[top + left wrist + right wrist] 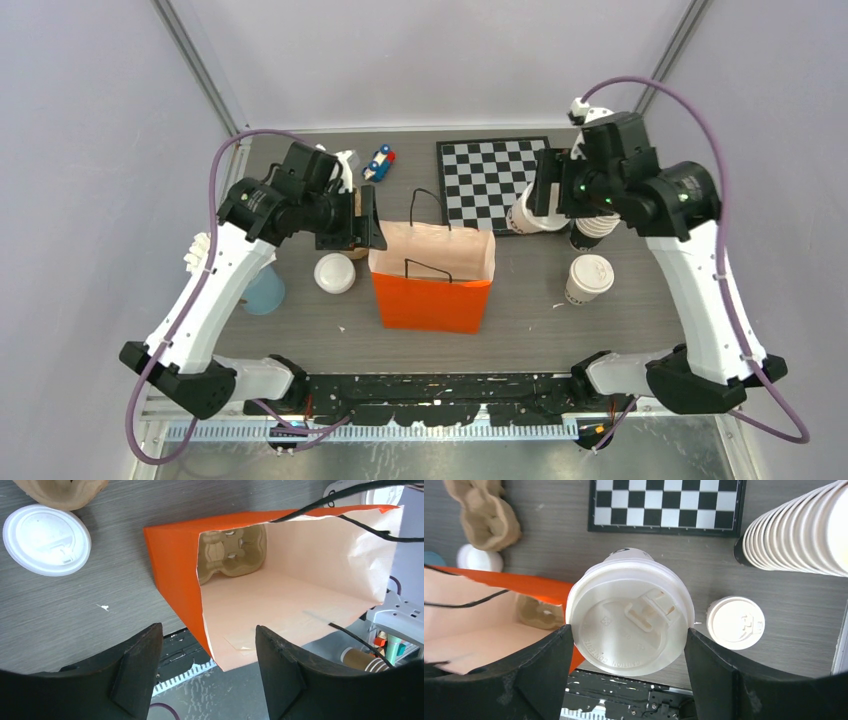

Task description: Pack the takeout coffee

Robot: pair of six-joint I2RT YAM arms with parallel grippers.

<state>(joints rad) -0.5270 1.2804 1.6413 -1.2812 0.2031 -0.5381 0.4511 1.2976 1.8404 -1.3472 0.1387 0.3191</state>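
Observation:
My right gripper (628, 631) is shut on the takeout coffee (630, 622), a white paper cup with a sip lid, its fingers pressing the lid's two sides. It hangs above the table just right of the orange paper bag (430, 292), in front of the chessboard. The cup (524, 214) sits in that gripper (532, 203). The bag (175, 565) stands open with a brown cup carrier (231, 555) at its bottom. My left gripper (207, 630) is open, its jaws on either side of the bag's left rim and apart from it. It (366, 228) hovers at the bag's top left corner.
A second lidded cup (588, 278) stands right of the bag, a tall stack of lidless cups (799, 535) behind it. A loose white lid (334, 272) and a blue cup (262, 290) lie left of the bag. The chessboard (490, 180) and a small toy (380, 163) are at the back.

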